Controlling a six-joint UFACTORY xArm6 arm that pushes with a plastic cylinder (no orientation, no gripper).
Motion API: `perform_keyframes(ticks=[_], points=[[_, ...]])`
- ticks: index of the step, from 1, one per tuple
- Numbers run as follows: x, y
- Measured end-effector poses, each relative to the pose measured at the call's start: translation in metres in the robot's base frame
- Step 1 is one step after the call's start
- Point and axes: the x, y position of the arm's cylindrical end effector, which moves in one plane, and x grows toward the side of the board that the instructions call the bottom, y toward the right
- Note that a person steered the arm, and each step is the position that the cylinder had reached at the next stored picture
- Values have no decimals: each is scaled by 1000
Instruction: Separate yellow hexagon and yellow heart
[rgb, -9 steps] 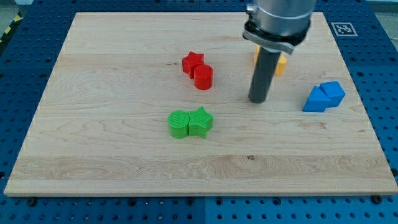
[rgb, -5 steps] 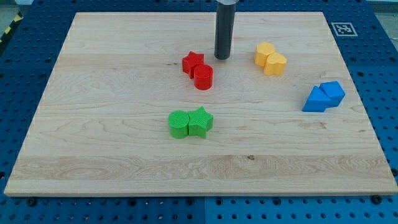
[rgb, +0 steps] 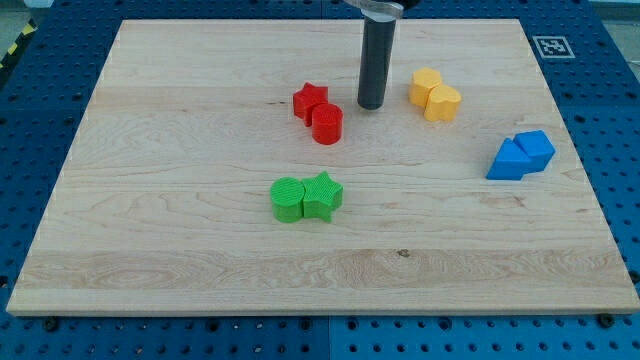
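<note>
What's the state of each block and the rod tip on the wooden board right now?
Yellow hexagon block: touching the heart, not separated.
Yellow heart block: against the hexagon, at its lower right in the view.
My tip: on the board, left of the yellow pair, apart from it.
Red star block: touching the red cylinder.
Red cylinder block: upright.
Green pair: touching.
Blue pair: touching.

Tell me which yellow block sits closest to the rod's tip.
The yellow block toward the view's top-left of its pair; its partner lies farther from my tip.
</note>
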Motion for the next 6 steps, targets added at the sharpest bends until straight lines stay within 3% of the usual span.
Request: perform_keyframes(ticks=[3, 6], points=[[-1, 65], [28, 71]])
